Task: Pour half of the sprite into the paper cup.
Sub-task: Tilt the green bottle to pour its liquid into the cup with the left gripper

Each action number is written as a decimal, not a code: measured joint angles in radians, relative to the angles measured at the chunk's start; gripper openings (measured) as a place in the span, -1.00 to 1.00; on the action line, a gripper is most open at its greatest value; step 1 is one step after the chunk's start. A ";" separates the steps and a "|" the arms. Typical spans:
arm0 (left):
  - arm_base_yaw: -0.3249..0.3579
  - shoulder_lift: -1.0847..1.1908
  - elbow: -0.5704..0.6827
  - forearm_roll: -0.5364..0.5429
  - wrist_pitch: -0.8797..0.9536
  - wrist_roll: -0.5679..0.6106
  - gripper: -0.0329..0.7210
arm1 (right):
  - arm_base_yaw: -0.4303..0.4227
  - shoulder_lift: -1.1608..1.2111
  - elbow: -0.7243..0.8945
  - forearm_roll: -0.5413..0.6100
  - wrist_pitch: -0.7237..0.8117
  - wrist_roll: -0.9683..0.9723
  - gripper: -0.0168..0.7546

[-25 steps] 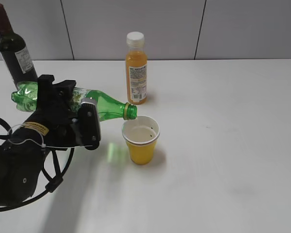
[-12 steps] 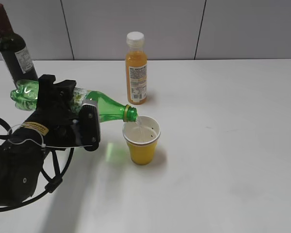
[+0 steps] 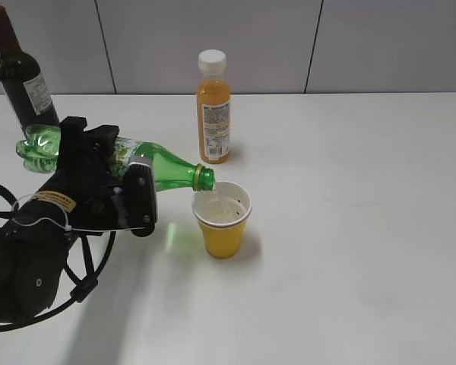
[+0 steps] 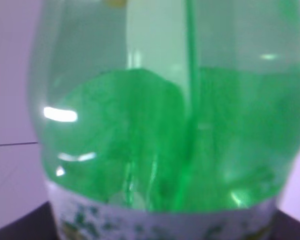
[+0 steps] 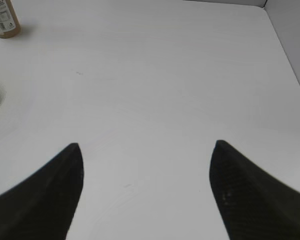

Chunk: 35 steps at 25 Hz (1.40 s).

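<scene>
My left gripper (image 3: 110,179) is shut on the sprite (image 3: 171,170), a green plastic bottle held nearly level with its open mouth over the rim of the paper cup (image 3: 222,220). Clear liquid runs from the mouth into the yellow cup, which stands upright on the table. The left wrist view is filled by the sprite's green body (image 4: 165,150) and label band, and only the tips of the jaws show there. My right gripper (image 5: 145,165) is open and empty over bare table, out of the exterior view.
An orange juice bottle (image 3: 213,106) with a white cap stands behind the cup; its base shows in the right wrist view (image 5: 2,22). A dark wine bottle (image 3: 21,72) stands at the far left. The white table (image 3: 349,228) stretches to the right.
The sprite tipped slightly further and liquid began flowing into the paper cup. The right gripper is only shown now.
</scene>
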 joint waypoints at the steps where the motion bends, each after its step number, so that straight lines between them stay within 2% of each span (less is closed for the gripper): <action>1: 0.000 0.000 0.000 -0.001 -0.001 0.000 0.29 | 0.000 0.000 0.000 0.000 0.000 0.000 0.58; 15: 0.000 0.000 0.000 -0.047 -0.006 0.002 0.29 | 0.000 0.000 0.000 0.000 0.000 0.000 0.58; 35: 0.000 0.000 0.000 -0.048 -0.007 0.036 0.29 | 0.000 0.000 0.000 0.000 0.000 0.000 0.58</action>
